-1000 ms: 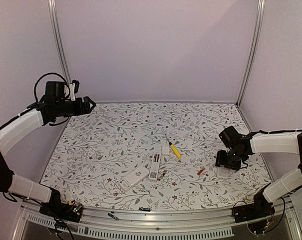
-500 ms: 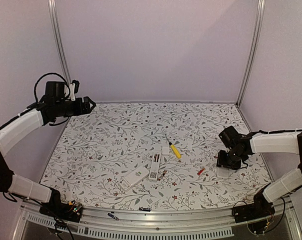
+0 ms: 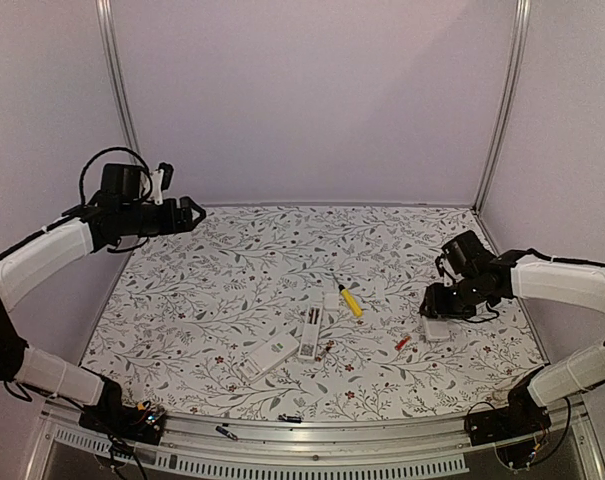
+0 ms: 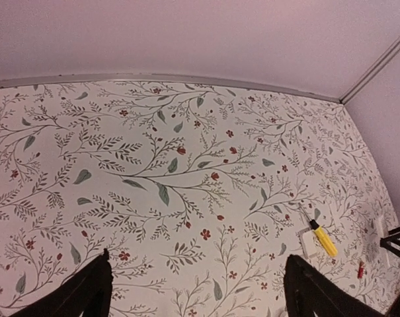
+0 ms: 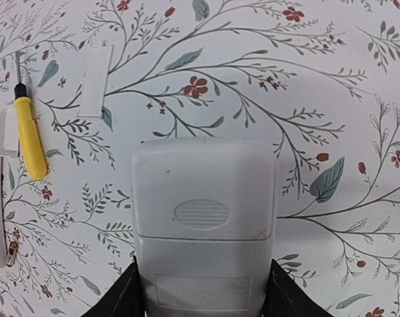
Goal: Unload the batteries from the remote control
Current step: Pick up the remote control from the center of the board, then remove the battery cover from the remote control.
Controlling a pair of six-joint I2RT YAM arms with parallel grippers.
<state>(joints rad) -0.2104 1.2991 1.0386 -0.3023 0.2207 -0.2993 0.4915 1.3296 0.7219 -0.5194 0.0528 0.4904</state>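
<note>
Right claw [image 3: 434, 310] shifted left, gripping white remote [image 5: 205, 218]

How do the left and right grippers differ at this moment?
The left gripper stands wide open and empty; the right gripper is closed on a white remote. The left gripper hangs high over the far left corner of the table; the right gripper sits low near its right edge. Both are black with two fingers.

Red battery [image 3: 403, 342] loose — white remote [image 5: 205, 224] held
</note>
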